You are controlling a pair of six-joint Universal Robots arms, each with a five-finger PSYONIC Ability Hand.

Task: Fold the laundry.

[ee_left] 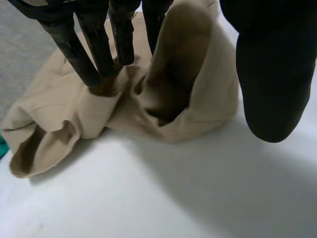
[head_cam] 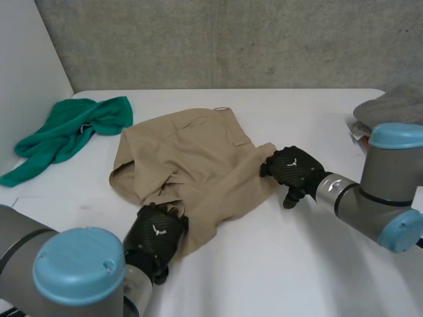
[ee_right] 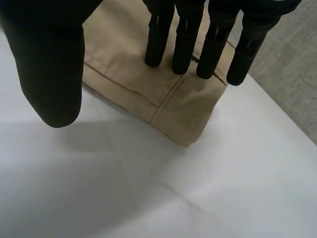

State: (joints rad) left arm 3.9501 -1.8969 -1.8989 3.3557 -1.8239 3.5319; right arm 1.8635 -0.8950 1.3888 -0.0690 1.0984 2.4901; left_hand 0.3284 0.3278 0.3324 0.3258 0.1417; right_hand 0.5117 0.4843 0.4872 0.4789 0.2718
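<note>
here, tan shorts (head_cam: 192, 148), left hand (head_cam: 157, 234), right hand (head_cam: 294, 168)

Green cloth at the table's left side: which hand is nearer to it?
Left. The left hand rests on the near edge of the tan garment, closer to the green cloth. The right hand sits at the garment's opposite corner, farther away.
</note>
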